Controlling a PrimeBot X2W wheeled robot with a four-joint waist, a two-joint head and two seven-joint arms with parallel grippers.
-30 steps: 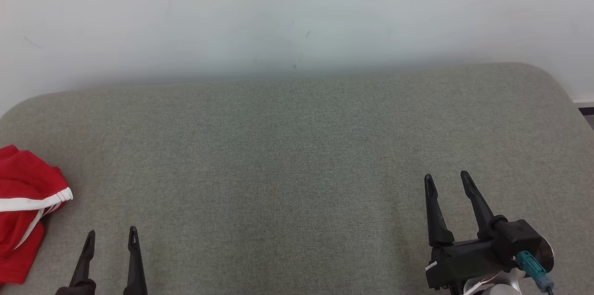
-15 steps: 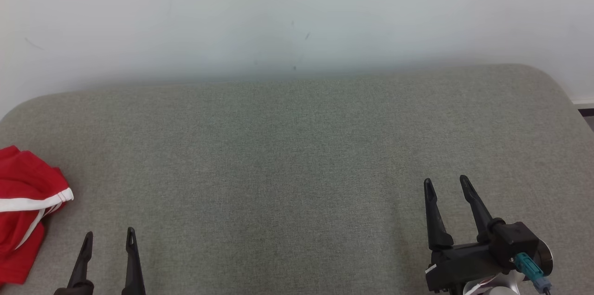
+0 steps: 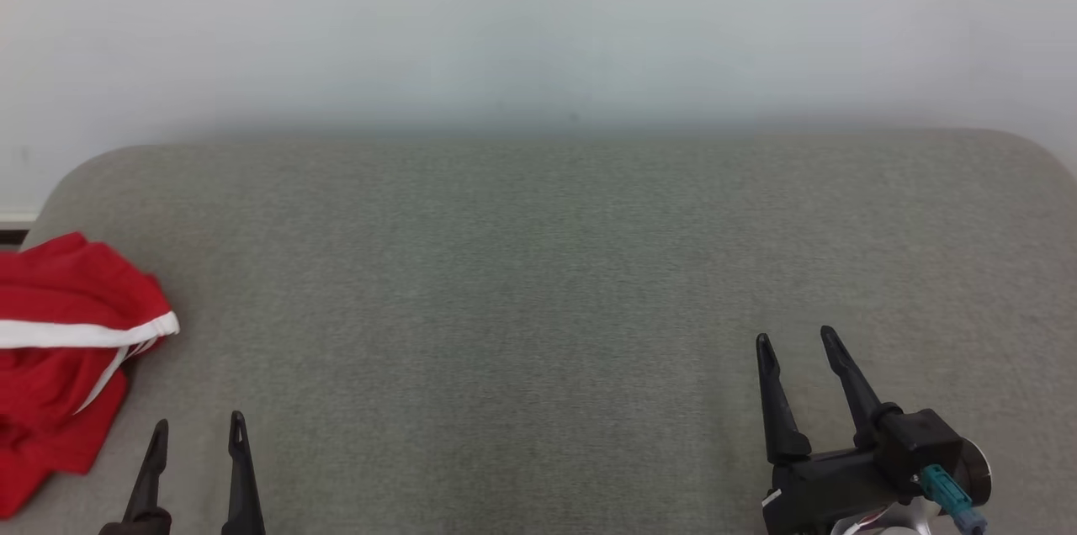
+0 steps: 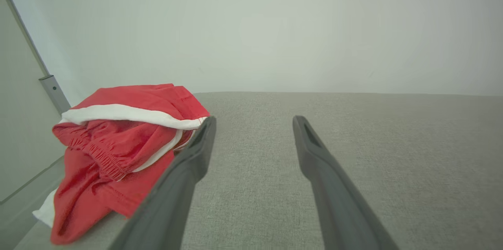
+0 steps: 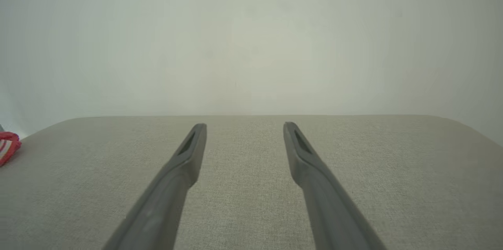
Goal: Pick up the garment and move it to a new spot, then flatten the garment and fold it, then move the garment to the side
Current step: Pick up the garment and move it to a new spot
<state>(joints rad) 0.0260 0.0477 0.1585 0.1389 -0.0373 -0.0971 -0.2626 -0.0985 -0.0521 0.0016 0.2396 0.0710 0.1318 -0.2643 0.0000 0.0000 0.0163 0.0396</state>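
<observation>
The garment point(image 3: 59, 350) is a red piece with white stripes, crumpled in a heap at the far left edge of the grey padded surface point(image 3: 538, 266). In the left wrist view the garment point(image 4: 118, 147) lies just left of my left finger. My left gripper point(image 3: 198, 426) hovers open at the lower left, a little right of the heap, with nothing between its fingers. At the lower right my right gripper point(image 3: 795, 337) stands open and empty over bare fabric. The right wrist view catches a sliver of the garment point(image 5: 8, 146) at its left edge, far from the right gripper point(image 5: 243, 126).
A pale wall point(image 3: 538, 22) rises behind the surface. The padded surface has rounded back corners; its left edge drops off beside the garment, where a grey post point(image 4: 53, 90) stands.
The whole head view has shifted, so the camera turned left and the garment shows more fully. Both grippers stay open in about the same places.
</observation>
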